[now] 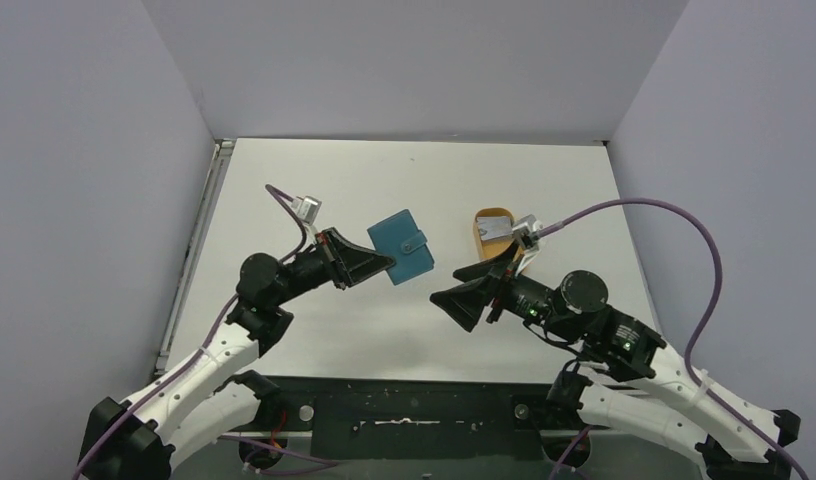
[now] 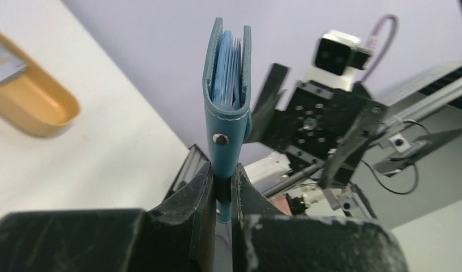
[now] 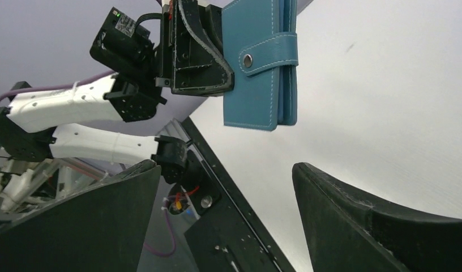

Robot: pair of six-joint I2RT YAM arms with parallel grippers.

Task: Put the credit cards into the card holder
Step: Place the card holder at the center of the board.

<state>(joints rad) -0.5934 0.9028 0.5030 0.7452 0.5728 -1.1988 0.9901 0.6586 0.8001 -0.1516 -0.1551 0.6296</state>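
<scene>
The card holder point(image 1: 402, 247), a teal-blue wallet, is folded shut with its snap tab point(image 3: 268, 52) across it. My left gripper point(image 1: 387, 263) is shut on its lower edge; the left wrist view shows the card holder point(image 2: 226, 96) edge-on, standing up out of the left gripper point(image 2: 222, 173). My right gripper point(image 1: 447, 289) hangs open and empty a short way right of the card holder point(image 3: 257, 68), facing it, and the right gripper point(image 3: 226, 190) holds nothing between its fingers. A grey credit card point(image 1: 494, 229) lies in the orange tray point(image 1: 481, 238).
The orange oval tray point(image 2: 45, 110) sits on the white table behind the right arm, a card point(image 2: 2, 62) in it. Grey walls close the left, back and right. A black rail point(image 3: 240, 209) runs along the near edge.
</scene>
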